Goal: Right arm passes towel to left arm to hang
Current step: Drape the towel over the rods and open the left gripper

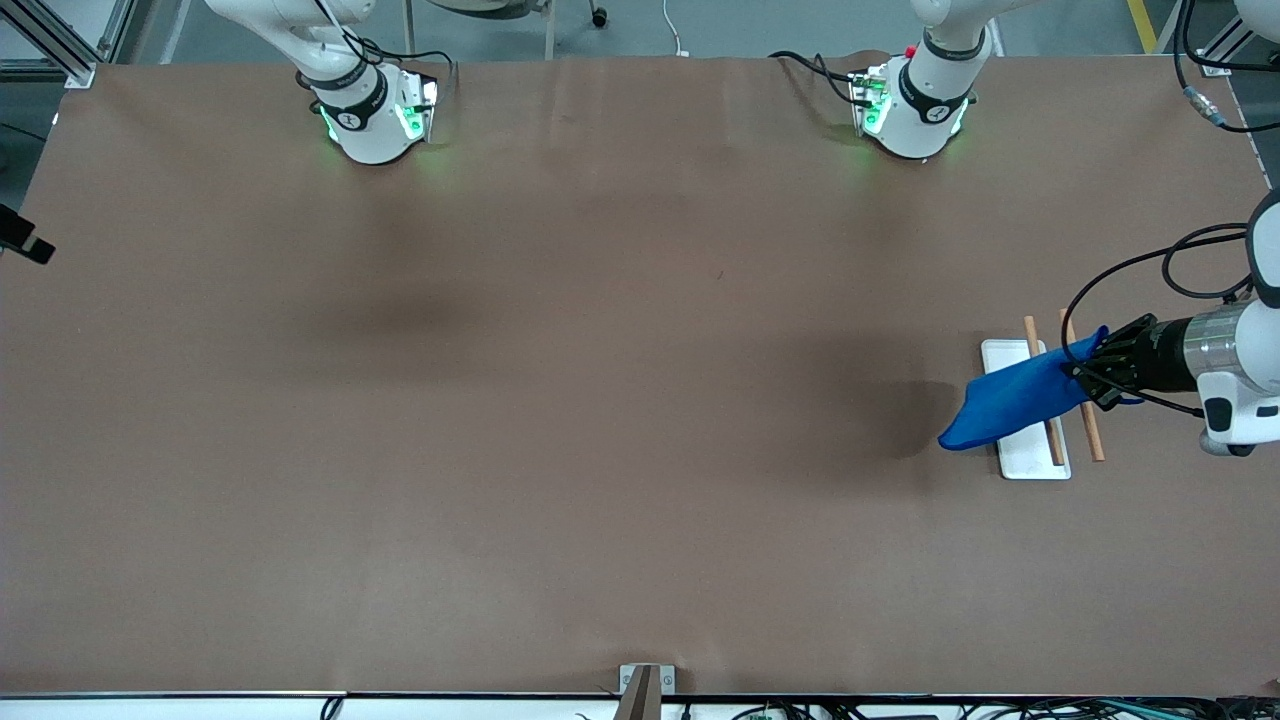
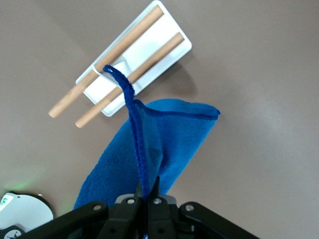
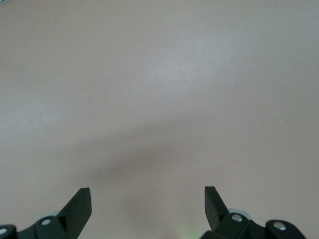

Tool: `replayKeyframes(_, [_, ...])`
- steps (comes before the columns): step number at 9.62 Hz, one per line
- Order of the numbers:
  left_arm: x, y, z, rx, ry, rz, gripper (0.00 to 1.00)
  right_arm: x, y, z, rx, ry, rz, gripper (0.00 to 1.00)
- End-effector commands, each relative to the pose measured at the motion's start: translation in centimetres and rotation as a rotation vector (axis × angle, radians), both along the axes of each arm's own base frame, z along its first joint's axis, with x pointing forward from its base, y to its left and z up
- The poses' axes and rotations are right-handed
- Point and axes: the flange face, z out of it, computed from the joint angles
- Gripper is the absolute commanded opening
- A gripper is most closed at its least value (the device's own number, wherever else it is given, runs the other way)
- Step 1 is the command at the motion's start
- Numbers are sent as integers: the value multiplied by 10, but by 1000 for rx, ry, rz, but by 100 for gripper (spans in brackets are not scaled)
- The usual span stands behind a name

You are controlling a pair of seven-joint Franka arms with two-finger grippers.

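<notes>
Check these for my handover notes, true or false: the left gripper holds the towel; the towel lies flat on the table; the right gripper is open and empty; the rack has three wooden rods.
1. The left gripper holds the towel. True.
2. The towel lies flat on the table. False: it hangs from the left gripper over the rack.
3. The right gripper is open and empty. True.
4. The rack has three wooden rods. False: two rods show on its white base.
</notes>
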Motion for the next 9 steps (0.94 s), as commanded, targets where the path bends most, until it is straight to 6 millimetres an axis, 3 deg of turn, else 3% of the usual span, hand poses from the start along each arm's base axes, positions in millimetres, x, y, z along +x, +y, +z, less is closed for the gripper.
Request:
replayKeyframes(1, [-13, 35, -26, -9, 42, -18, 1, 8, 2, 8, -35, 22, 33, 100])
replayKeyframes(2, [-16, 43, -26, -9, 54, 4, 1, 12, 4, 4, -34, 21, 38, 100])
replayKeyframes(4, [-22, 40, -22, -24, 99, 30, 1, 13, 3, 2, -39, 7, 38, 100])
replayKeyframes(9, [-12, 89, -39, 32, 16, -106, 1, 14, 4, 11, -51, -24, 41, 100])
